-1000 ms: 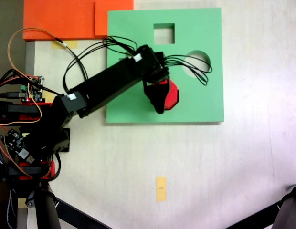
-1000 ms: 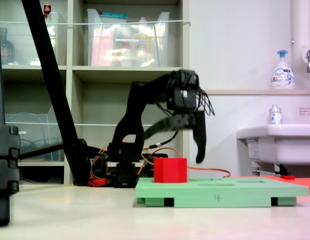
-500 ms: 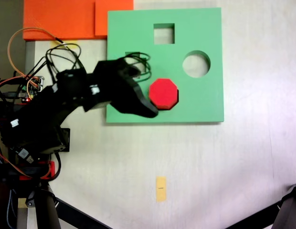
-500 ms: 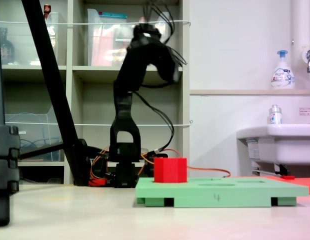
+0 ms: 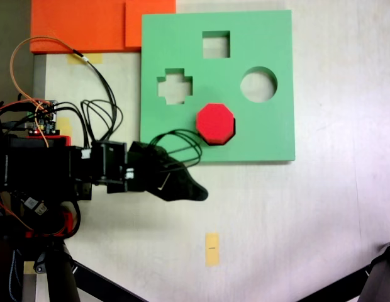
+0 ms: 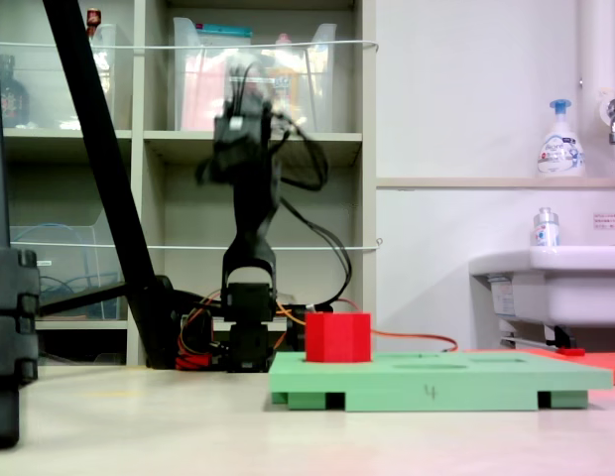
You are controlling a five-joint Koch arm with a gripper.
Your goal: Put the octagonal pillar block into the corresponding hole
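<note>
- The red block [image 5: 215,123] sits on the green board [image 5: 270,135], its eight sides squared up with the cutout beneath, below and between the cross cutout [image 5: 175,90] and the round cutout [image 5: 258,85].
- In a fixed view the block [image 6: 338,337] stands well proud of the board [image 6: 436,382], so it looks lodged in the hole's mouth rather than pushed flush.
- The gripper [image 5: 194,190] hangs above the bare worktop [image 5: 308,214], off the board's lower edge and apart from the block, holding nothing.
- Whether its fingers are spread or pressed together cannot be told; they merge into one dark shape.
- The arm [image 6: 246,188] stands raised and folded near its base, clear of the board.
</note>
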